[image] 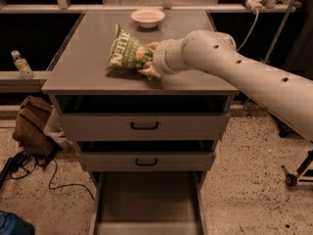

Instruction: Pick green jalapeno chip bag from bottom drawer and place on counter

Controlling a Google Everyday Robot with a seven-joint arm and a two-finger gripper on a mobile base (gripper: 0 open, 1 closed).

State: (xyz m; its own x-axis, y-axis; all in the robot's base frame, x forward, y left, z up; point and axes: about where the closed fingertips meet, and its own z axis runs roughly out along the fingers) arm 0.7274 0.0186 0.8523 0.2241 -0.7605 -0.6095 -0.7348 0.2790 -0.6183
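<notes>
The green jalapeno chip bag [126,52] rests on the counter [93,58], left of centre, its pale lettering facing the camera. My gripper [149,60] reaches in from the right on the white arm and is opening at the bag's right end. One finger [151,71] shows below the bag, touching the counter. The bottom drawer [146,204] is pulled out below, and its grey floor shows nothing on it.
A white bowl [147,17] stands at the counter's back. The two upper drawers with black handles [144,126] are shut. A water bottle [22,65] stands on a ledge to the left. A brown bag [32,126] and cables lie on the floor at left.
</notes>
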